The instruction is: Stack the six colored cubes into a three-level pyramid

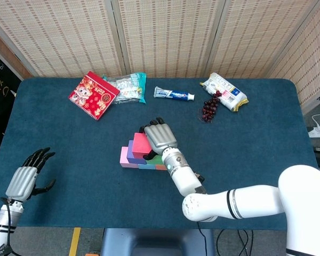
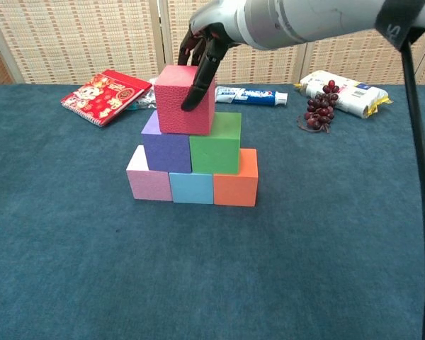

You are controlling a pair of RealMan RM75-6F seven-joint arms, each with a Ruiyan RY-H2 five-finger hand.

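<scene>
Red cube (image 2: 185, 100) sits on top of the purple cube (image 2: 166, 146) and green cube (image 2: 215, 144). All six look stacked. Right hand (image 2: 202, 51) grips it; letting go is left. Left hand (image 1: 25, 178) waits with fingers apart.

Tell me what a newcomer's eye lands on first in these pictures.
The pyramid of cubes mid-table: pink, light blue and orange at the bottom, purple and green above, and the red cube on top. The right hand grips that red cube from above. Far back, a red booklet and grapes add colour.
</scene>
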